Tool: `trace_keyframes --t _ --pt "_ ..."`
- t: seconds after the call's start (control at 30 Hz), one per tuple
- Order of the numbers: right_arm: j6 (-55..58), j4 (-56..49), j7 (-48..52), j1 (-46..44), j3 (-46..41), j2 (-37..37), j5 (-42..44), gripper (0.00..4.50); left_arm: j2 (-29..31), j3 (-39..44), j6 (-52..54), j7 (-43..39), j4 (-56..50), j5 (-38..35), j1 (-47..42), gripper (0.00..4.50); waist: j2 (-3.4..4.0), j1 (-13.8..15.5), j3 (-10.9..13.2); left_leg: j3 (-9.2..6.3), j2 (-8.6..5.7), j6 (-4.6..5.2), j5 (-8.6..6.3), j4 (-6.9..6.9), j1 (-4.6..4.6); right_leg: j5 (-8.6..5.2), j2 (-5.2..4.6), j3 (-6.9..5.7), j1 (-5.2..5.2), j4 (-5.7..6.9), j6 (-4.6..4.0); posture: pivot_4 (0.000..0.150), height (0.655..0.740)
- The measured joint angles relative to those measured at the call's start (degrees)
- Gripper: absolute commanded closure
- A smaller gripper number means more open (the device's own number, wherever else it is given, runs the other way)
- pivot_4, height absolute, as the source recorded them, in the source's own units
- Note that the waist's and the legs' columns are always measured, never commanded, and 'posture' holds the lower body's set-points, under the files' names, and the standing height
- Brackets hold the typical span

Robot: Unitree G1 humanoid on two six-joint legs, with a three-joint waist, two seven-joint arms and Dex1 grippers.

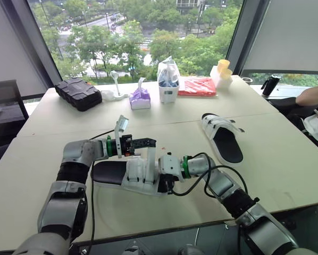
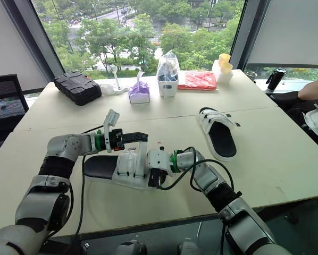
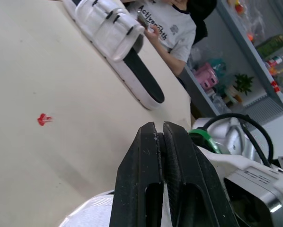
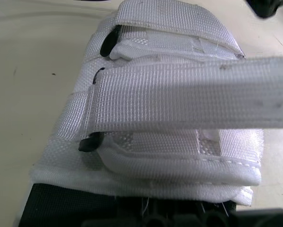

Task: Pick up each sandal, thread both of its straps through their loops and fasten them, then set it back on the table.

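We pinch the strap [image 1: 150,158] upright in the left gripper [image 1: 151,142] at lower centre; the sandal [image 1: 110,173] lies left-right beneath. We cannot tell the right gripper's [image 1: 166,184] hold.

Bright daylight comes in through window [image 1: 148,32] beyond left gripper [image 1: 151,142]. Table [image 1: 276,154] evenly lit, no hard glare. Soft faint shadows under that gripper and beside sandal [image 1: 135,175]. Window frames lean at picture edges, mild wide-angle bend. Strap [image 4: 189,101] brightly lit, dark gap beneath it.
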Motion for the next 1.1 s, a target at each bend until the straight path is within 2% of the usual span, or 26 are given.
trace_keyframes --t 0.4,0.5,0.7,0.73,1.1 --pt "0.6 -0.4 -0.4 0.3 0.0 -0.2 -0.1 4.5 -0.5 -4.5 -11.1 -2.1 5.6 6.5 0.0 4.43 -0.01 0.1 0.0 -0.01 -0.03 0.0 0.0 0.03 0.04 0.0 -0.03 0.0 0.08 0.01 0.0 0.15 0.74" --pt "0.6 -0.5 -0.4 0.4 0.0 -0.2 -0.2 4.5 0.3 -7.4 -15.0 -3.4 4.9 9.6 0.1 3.45 -0.01 0.1 -0.1 0.0 -0.04 0.0 0.0 0.0 0.21 -0.02 -0.06 0.0 0.23 -0.01 0.02 0.15 0.74" --pt "0.6 -1.0 -0.3 0.7 0.0 -0.2 -0.2 4.5 2.2 -10.5 -21.2 -4.5 3.9 15.1 1.7 0.4 -0.01 0.0 -0.1 0.01 -0.04 0.0 -0.01 -0.1 0.27 -0.09 -0.07 0.01 0.24 0.0 0.11 0.15 0.74" --pt "0.6 -1.0 -0.3 0.8 0.0 -0.2 -0.2 4.5 2.3 -11.2 -23.0 -4.7 3.5 16.0 1.8 0.07 -0.01 0.0 -0.1 0.01 -0.04 0.0 -0.01 -0.1 0.27 -0.09 -0.08 0.01 0.25 -0.01 0.11 0.15 0.74" --pt "0.6 -1.0 -0.4 0.8 0.0 -0.2 -0.3 4.5 2.7 -16.5 -41.0 -4.4 3.3 26.2 1.1 0.07 -0.01 0.1 -0.1 0.02 -0.04 0.05 -0.05 -0.15 0.51 -0.14 -0.1 0.01 0.5 -0.08 0.17 0.15 0.74"
